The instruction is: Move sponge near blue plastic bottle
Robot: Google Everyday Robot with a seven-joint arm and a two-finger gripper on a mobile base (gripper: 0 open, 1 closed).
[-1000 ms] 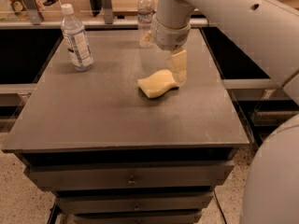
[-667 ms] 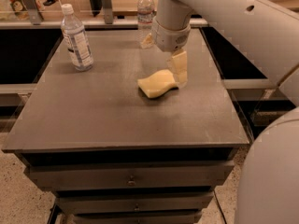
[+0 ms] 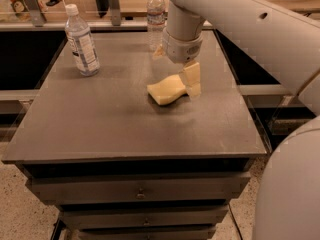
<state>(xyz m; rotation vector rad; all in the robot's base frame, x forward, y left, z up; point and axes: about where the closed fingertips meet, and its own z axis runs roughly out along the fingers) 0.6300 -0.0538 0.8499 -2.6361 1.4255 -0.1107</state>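
The pale yellow sponge (image 3: 167,90) lies on the dark table (image 3: 100,129), right of its middle. My gripper (image 3: 176,73) hangs from the white arm just above the sponge's right end. One pale finger (image 3: 192,80) stands against the sponge's right side, and the other finger (image 3: 159,52) shows further back on the left. The fingers stand apart, open, and hold nothing. The blue plastic bottle (image 3: 81,41), with a white cap and a large printed label, stands upright at the table's far left, well away from the sponge.
A slimmer clear bottle (image 3: 156,18) stands at the table's back edge, just behind my gripper. Drawers (image 3: 140,191) sit under the tabletop. Dark shelving flanks the table on both sides. My white arm and base fill the right of the view.
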